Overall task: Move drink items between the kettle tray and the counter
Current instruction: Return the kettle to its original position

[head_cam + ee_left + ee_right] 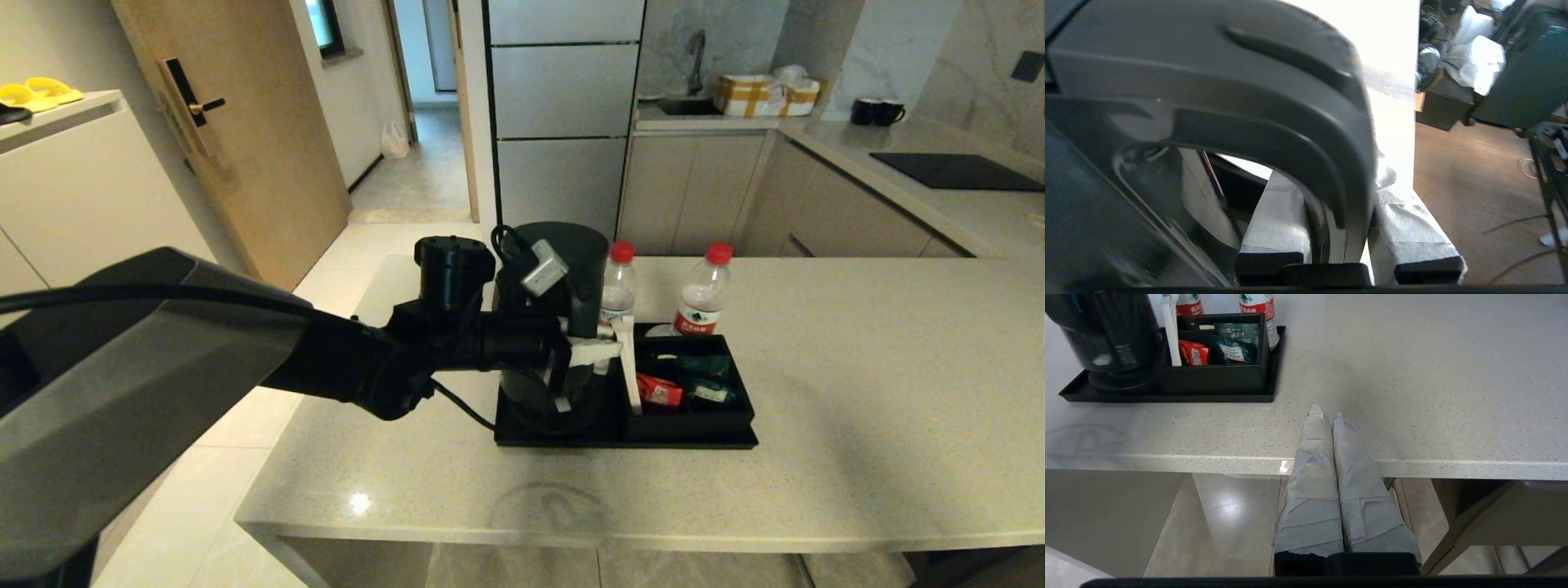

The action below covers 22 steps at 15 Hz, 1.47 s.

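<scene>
The black kettle point(563, 261) stands over the round base at the left end of the kettle tray point(620, 437); whether it still touches the base I cannot tell. My left gripper point(589, 355) reaches in from the left and is shut on the kettle's handle point(1347, 192), one taped finger point(1278, 228) on each side. Two water bottles with red caps point(618, 286) point(702, 298) stand at the tray's far edge. My right gripper point(1327, 414) is shut and empty, hovering at the near edge of the counter point(857, 392), right of the tray point(1167, 398).
Red sachets point(660, 390) and green sachets point(710, 392) lie in the tray's boxed compartment beside the white divider point(629, 367). A black cord point(461, 408) trails left of the tray. Two black mugs point(878, 112) and a hob panel point(955, 171) are on the far worktop.
</scene>
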### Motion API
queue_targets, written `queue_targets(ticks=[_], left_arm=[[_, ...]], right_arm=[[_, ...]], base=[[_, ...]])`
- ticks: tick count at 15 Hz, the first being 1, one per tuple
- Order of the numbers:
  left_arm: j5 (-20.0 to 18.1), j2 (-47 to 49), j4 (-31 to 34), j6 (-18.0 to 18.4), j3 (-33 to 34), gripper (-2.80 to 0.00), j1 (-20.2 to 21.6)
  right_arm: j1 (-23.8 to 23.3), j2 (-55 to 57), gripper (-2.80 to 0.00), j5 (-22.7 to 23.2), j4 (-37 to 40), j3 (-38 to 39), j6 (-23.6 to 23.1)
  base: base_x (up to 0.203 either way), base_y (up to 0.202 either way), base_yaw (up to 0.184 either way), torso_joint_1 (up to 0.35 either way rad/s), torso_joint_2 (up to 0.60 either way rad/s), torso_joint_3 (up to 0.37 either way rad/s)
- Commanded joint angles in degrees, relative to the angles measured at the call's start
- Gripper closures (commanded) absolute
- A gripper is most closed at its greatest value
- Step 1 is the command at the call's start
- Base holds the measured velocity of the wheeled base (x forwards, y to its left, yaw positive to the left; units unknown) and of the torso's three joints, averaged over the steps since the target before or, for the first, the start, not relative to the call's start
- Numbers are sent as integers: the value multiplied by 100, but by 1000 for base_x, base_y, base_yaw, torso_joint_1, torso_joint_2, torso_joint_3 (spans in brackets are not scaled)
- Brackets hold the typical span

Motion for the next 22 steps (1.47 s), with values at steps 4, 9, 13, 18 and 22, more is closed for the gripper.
queue_targets(ticks=[4,9,13,18,22], left_arm=[[-20,-266,-253,8,870,0,-1],[-20,-740,-408,34,1591,0,-6],[5,-718,-354,43,1533,0,-338],[30,-494,-339,60,1431,0,-517],[27,-365,-349,310,1513,0,-414]], right_arm=[[1,-6,0,2,2,-6,-3],[1,-6,0,2,2,0,-3],[1,-9,0,2,2,0,-3],[1,-10,0,2,2,0,-3],[1,-8,0,2,2,0,-3]], base=[[0,0,0,0,0,0],[0,0,0,0,0,0],[0,0,0,0,0,0],[0,0,0,0,0,0],[0,0,0,0,0,0]])
